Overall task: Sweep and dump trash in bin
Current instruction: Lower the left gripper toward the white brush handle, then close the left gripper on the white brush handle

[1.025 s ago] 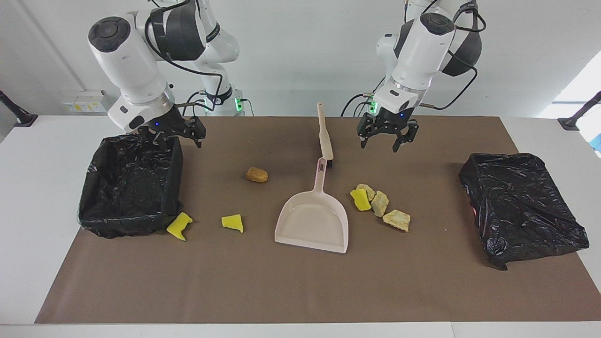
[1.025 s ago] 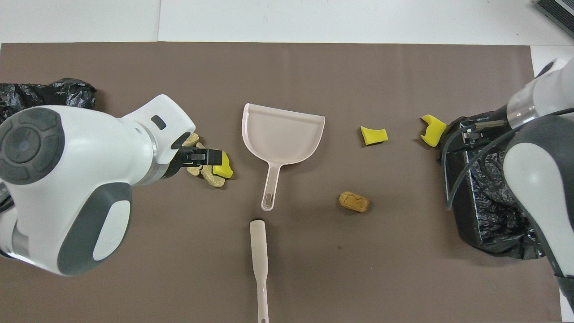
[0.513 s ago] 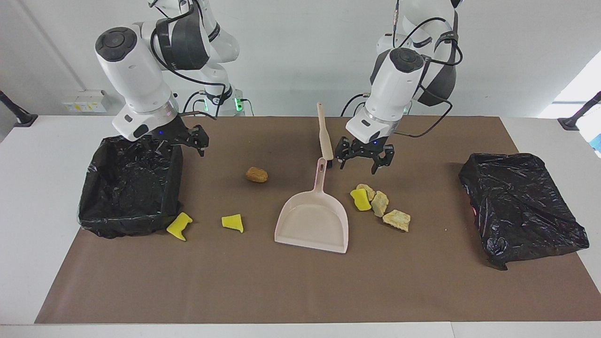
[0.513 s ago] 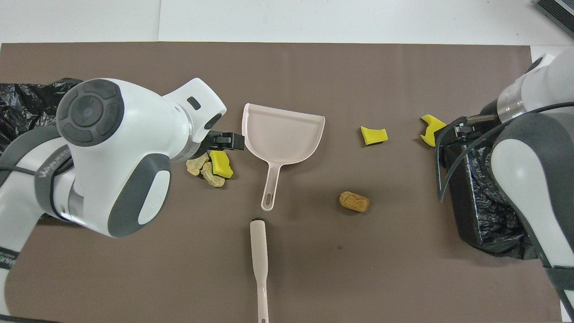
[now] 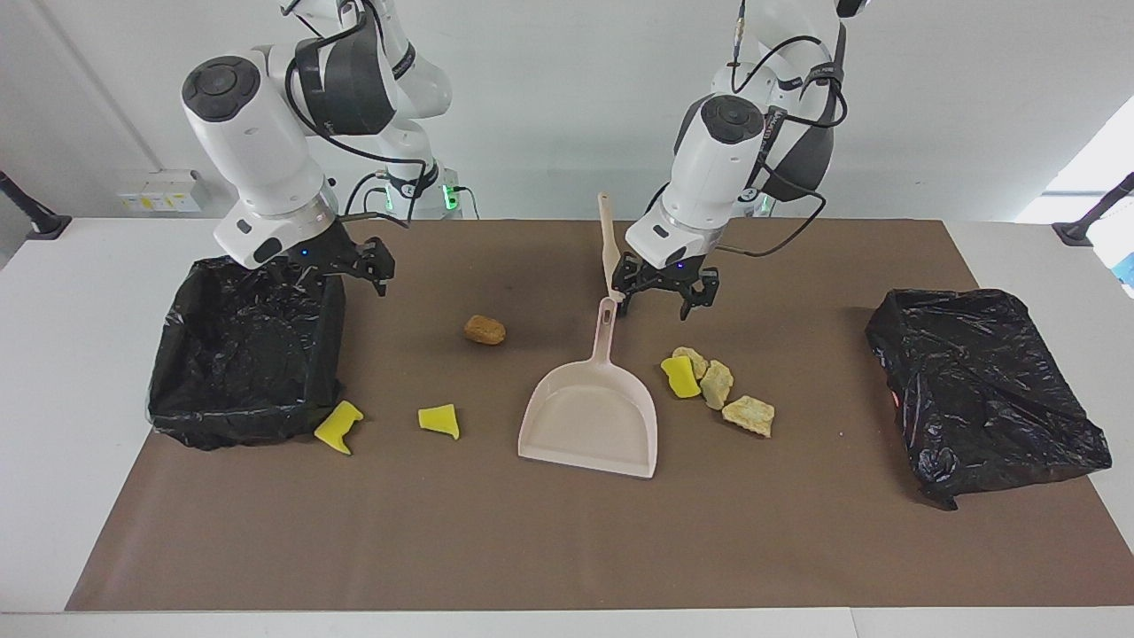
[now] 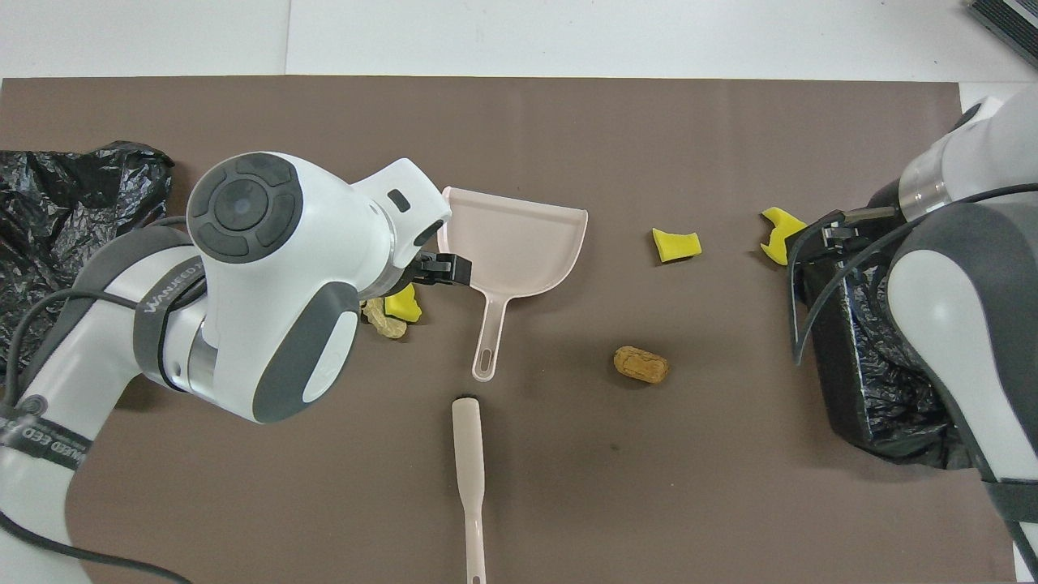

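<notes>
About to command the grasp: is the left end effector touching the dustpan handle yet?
Apart. The facing view shows the left end effector raised, open, beside the dustpan handle, brown mat visible between.

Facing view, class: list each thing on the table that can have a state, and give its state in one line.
Left gripper: open, empty, over the dustpan handle.
Right gripper: open, empty, at the open bin's rim.
Dustpan: flat on the mat, empty.
Brush: lying flat, not held.
Open bin: lined, no scraps seen inside.
Other bag: crumpled shut.
Trash: all loose on the mat.
</notes>
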Motion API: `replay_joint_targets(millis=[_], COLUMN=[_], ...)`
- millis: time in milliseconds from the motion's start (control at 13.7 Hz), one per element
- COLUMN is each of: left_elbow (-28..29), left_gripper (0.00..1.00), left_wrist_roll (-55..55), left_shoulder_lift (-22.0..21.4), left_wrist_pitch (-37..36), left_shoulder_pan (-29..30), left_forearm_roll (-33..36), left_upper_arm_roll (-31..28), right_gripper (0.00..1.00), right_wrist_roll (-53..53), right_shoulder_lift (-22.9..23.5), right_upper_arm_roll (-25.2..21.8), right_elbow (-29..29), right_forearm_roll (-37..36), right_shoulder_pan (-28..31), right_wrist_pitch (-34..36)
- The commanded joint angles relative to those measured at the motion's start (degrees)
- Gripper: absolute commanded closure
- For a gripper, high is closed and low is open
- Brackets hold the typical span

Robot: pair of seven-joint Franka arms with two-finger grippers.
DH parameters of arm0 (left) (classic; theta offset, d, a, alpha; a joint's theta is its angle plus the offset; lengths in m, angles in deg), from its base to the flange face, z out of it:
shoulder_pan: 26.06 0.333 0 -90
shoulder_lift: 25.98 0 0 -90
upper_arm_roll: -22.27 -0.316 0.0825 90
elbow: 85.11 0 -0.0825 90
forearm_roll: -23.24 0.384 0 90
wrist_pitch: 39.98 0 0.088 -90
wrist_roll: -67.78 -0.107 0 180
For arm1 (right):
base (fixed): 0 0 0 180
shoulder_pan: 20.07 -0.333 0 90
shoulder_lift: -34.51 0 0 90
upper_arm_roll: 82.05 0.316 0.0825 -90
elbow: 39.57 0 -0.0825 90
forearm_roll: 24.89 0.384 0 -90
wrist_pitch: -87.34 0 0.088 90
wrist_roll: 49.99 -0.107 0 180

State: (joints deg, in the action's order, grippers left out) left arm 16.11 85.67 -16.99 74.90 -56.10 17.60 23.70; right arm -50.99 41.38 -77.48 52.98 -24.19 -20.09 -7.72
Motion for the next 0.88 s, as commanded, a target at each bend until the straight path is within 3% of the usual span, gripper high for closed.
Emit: replay_joint_targets(millis=[0,146,513,806], left_elbow=[8.7,16.8,30.8,37.5], left_gripper=[0.00,0.00,0.00,0.00], left_wrist_roll=[3.1,5.7,13.7,21.4], left_shoulder_lift=[-6.1,-11.4,-21.5,-21.8], left_wrist_pitch=[-2.5,-2.6,-2.1,5.5], left_shoulder_pan=[-4.3,-6.4,-13.0,-20.2], left_forearm_roll=[-0.3,-0.3,-0.5,-0.5], left_upper_arm_roll=[-0.9,-0.8,-0.7,-0.6], right_gripper=[0.00,0.00,0.00,0.00], right_wrist_roll=[-0.9,-0.8,-0.5,-1.2], right_shoulder_lift=[-1.5,-2.2,-4.4,-4.8], right_upper_arm_roll=[0.3,0.4,0.4,0.4], right_elbow=[2.2,3.5,7.9,9.7], right_forearm_roll=[-0.8,-0.7,-0.5,-0.5], right_shoulder_pan=[0.2,0.2,-1.0,-1.8], right_wrist_pitch=[-1.4,-1.4,-1.6,-1.6])
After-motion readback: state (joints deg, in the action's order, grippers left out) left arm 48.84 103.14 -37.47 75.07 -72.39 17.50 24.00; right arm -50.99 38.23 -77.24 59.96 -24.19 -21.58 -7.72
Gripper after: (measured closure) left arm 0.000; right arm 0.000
